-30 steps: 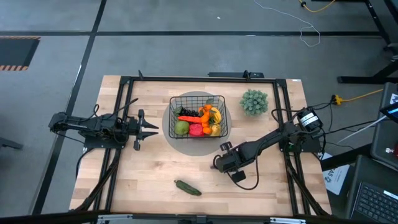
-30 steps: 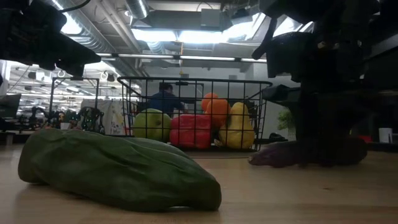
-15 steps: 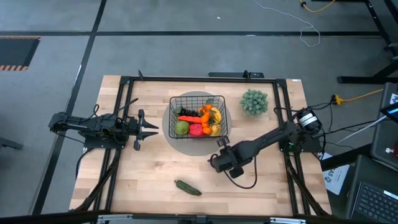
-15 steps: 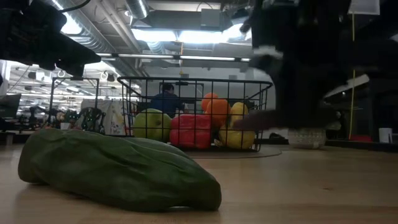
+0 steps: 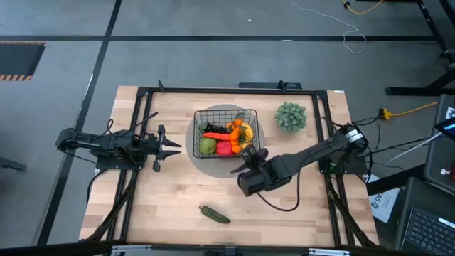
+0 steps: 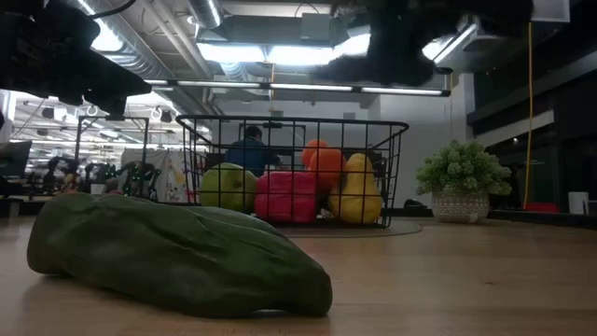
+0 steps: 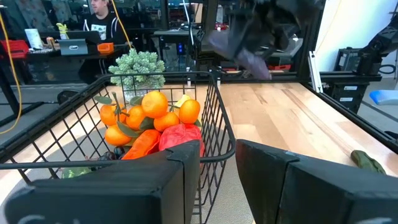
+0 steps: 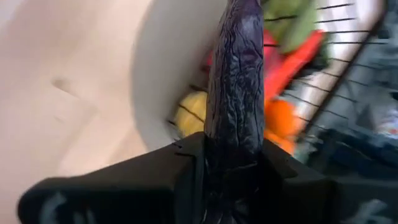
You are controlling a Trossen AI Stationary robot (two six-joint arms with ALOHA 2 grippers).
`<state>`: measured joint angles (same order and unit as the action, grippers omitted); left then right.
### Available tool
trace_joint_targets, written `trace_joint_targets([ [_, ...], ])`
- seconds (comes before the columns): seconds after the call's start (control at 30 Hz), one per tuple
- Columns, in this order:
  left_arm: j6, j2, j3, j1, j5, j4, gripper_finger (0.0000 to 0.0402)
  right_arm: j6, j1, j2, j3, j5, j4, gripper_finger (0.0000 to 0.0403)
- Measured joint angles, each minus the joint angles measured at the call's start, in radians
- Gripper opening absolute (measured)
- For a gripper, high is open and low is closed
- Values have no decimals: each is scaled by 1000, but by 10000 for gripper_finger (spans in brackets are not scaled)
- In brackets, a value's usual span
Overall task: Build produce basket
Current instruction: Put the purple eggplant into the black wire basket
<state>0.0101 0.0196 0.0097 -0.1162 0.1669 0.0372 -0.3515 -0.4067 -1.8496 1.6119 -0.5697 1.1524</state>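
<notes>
The black wire basket stands on a grey disc and holds a green apple, a red pepper, a carrot, tangerines and a lemon. My right gripper hangs above the basket's near right corner, shut on the purple eggplant, which also shows blurred in the left wrist view. A green cucumber lies on its side near the table's front edge. My left gripper waits open at the table's left, level, pointing at the basket. My right gripper pinches the eggplant between its two fingers, gripping its lower part. The eggplant lies across the fingers and sticks out well to the side of them. The fingers slant downward from the table's right. The eggplant is lifted clear of the table.
A pale-green bushy plant stands in its pot right of the basket. The grey disc reaches out beyond the basket's sides. Bare wood lies between the basket and the cucumber. A black frame rims the table.
My right gripper has risen from the table with the eggplant and moved toward the basket's near right corner, tipping and rolling as it went. The eggplant, which lay on the wood, now hangs clear.
</notes>
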Motion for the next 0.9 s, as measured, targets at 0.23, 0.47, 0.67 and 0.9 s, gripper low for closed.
trace_joint_targets([
  [0.23,0,0,0,0,0,0,94,-50,55,2,180,-58,97,81],
  [0.47,-1,0,0,0,0,0,94,-107,179,3,285,-17,44,81],
  [0.67,-1,0,0,0,0,0,94,-39,300,3,286,121,-163,81],
  [0.9,-1,0,0,0,0,0,94,73,400,2,278,318,-255,81],
])
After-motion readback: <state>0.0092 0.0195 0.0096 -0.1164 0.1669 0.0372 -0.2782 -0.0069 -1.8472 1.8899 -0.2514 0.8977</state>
